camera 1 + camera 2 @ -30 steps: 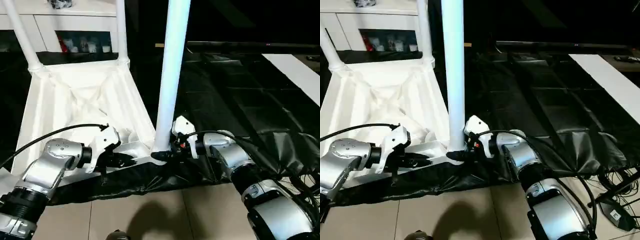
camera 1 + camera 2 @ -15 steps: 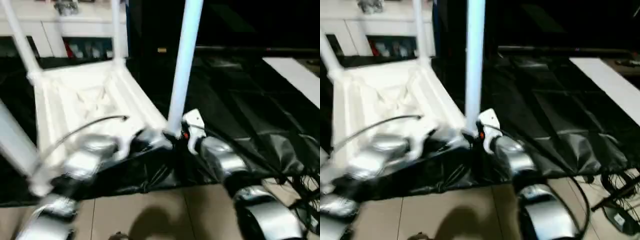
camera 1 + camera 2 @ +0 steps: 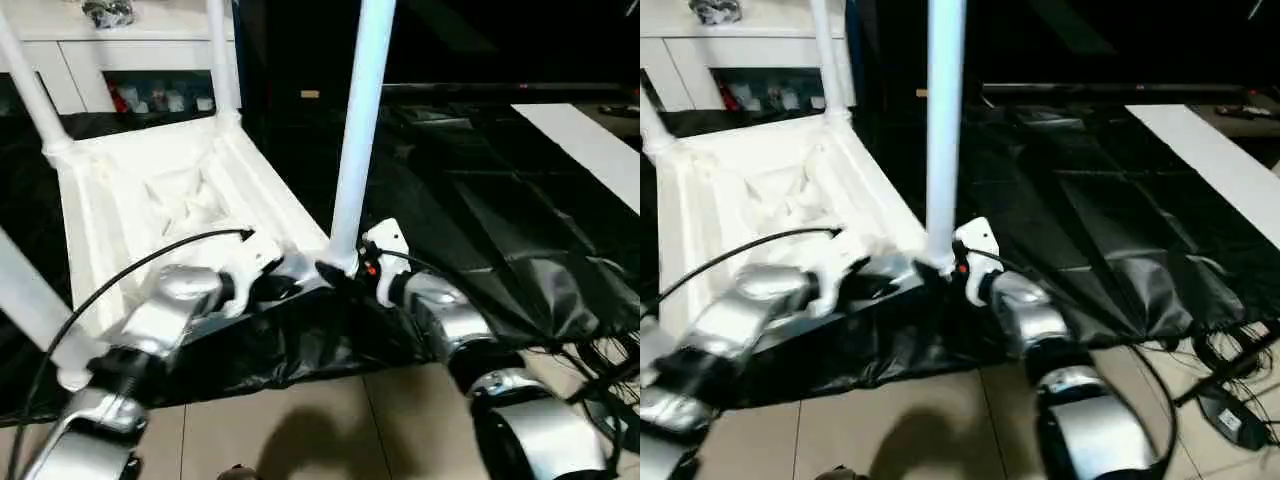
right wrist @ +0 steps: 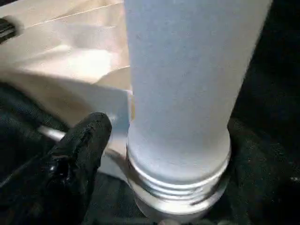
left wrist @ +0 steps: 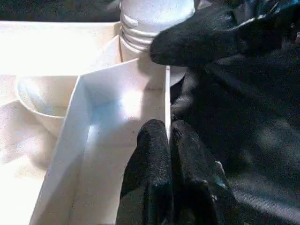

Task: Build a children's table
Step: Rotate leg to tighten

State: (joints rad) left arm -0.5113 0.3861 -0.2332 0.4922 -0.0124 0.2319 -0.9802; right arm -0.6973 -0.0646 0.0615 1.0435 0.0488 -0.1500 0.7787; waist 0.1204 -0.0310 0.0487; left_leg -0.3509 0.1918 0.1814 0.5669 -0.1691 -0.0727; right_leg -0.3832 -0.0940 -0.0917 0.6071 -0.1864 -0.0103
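The white children's table (image 3: 150,200) lies upside down on a black sheet, ribbed underside up. Two far legs (image 3: 222,60) and the near right leg (image 3: 358,130) stand in their corner sockets. Another leg (image 3: 35,305) slants up at the near left. My left gripper (image 3: 275,285) is shut on the thin near rim wall (image 5: 166,93), its fingertips (image 5: 157,140) pinching it. My right gripper (image 3: 338,270) is at the threaded base of the near right leg (image 4: 187,84), with one finger (image 4: 82,150) beside the tube and the other hidden.
The black sheet (image 3: 480,200) spreads to the right over the floor. A white glass-doored cabinet (image 3: 80,60) stands behind the table. A white strip (image 3: 590,140) lies at the far right, with cables (image 3: 1230,370) near the sheet's corner. Tiled floor (image 3: 300,430) lies nearest me.
The table's near edge has moved away from me with both grippers on it. My left arm has reached forward. The near left leg has come into view. The view also shifted.
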